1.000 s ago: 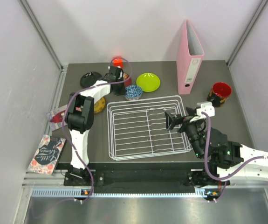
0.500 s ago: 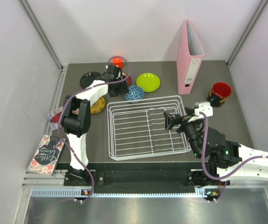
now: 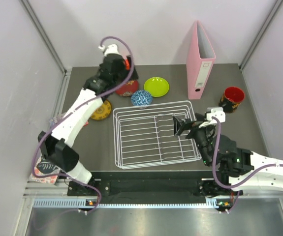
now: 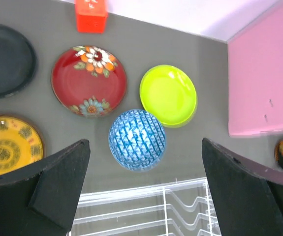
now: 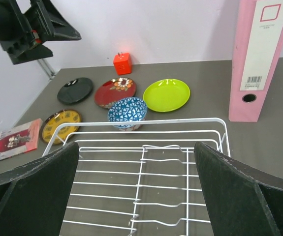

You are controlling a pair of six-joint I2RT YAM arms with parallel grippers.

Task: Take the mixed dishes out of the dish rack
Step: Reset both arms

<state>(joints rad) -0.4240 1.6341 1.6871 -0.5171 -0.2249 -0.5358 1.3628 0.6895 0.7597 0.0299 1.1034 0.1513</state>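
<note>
The rack (image 3: 156, 132) sits in the middle of the counter (image 3: 239, 128), long side running left to right. All the dishes lie outside it.

The bowl (image 4: 137, 139) stands upright just beyond the rack's far rail, toward its left end. In the left wrist view it looks to touch or overlap the near edge of the green plate (image 4: 168, 95), which lies just behind it to the right. The red plate (image 4: 88, 80) is flat behind and to the left of the bowl. The black plate (image 4: 3, 59) lies further left, close beside the red one. The gold plate (image 4: 8, 147) lies near the rack's far-left corner, nearer than the black plate. The cube (image 4: 91, 8) sits at the back wall, just behind the red plate.

The cup (image 3: 232, 99) stands apart from the rest near the right edge of the counter, its red inside showing. It is to the right of the pink binder (image 3: 200, 61), which stands upright at the far right of the rack.

The left tool (image 4: 144, 162) hangs high over the far-left group of dishes and points more sideways than down. Its fingers (image 4: 57, 187) are spread wide with nothing between them.

The right tool (image 5: 136, 162) hovers over the right part of the rack, facing the far wall. Its fingers (image 5: 38, 191) are also wide apart and hold nothing.

A red booklet (image 5: 13, 140) lies at the counter's left edge.
</note>
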